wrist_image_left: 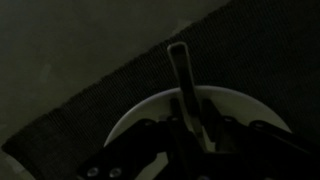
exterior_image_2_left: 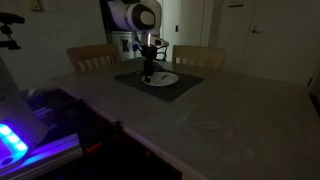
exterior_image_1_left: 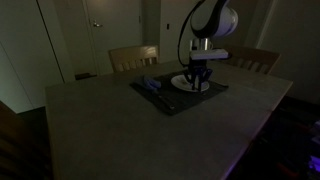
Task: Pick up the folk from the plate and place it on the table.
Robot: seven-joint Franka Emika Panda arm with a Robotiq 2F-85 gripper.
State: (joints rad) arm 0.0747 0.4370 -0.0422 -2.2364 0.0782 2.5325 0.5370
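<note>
Though the wrist view is too dim to show whether the jaws have pinched shut, they straddle the fork (wrist_image_left: pixel 181 75) low over the plate (wrist_image_left: pixel 140 112), its handle reaching out past the rim over the placemat (wrist_image_left: pixel 245 50). I judge this to be the grasping step. The next move calls for a firm close, a straight lift clear of the rim, then a carry sideways. In an exterior view the napkin (exterior_image_1_left: pixel 152 87) lies on the placemat beside the plate, while bare surface (exterior_image_1_left: pixel 120 135) spreads wide toward the near edge, leaving ample room for setting down.
</note>
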